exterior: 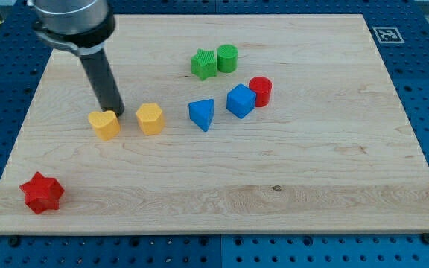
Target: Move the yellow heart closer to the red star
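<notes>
**Q:** Across the scene, what fills most of the view?

**R:** Mostly a pale wooden bench (pixel 289 186), a board on a blue pegboard surface. No claw exists on this arm, so nothing is apart, together or clamped; a straight dark rod comes down from the view's top left instead.

**Q:** Where does the rod end?

**R:** My tip (pixel 116 112) rests on the bench at the upper right edge of the yellow heart (pixel 105 124), touching it or just beside it. Judging by that position, it is set to shove the heart toward the view's bottom left.

**Q:** Why that direction?

**R:** Because the red star (pixel 42 193) lies near the bottom left corner, well apart from the heart.

**Q:** What else is nearby?

**R:** A yellow hexagon-like block (pixel 150 118) sits just right of the heart. Further right are a blue triangular block (pixel 201 114), a blue cube (pixel 240 101) and a red cylinder (pixel 260 91) beside it. Above them a green star-like block (pixel 204 64) and green cylinder (pixel 227 58) touch.
</notes>
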{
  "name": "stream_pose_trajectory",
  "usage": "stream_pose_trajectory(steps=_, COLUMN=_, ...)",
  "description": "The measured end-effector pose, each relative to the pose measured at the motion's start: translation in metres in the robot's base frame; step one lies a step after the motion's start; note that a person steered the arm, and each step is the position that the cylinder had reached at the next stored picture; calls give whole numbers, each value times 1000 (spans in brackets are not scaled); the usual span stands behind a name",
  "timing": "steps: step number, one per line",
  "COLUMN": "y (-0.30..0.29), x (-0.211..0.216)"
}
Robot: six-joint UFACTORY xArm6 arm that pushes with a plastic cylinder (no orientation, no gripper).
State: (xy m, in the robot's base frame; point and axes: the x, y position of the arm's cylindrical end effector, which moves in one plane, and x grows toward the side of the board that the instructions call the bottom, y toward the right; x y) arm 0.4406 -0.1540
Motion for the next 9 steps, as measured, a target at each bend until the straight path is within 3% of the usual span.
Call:
stream_pose_trajectory(steps=2, y=5, x=28)
stream_pose_trajectory(steps=4, y=-62, x=32)
stream_pose_trajectory(steps=6, y=-93, x=8)
stream_pose_trajectory(steps=7, y=-120, x=23)
stream_pose_trajectory(steps=9, y=-107, x=44)
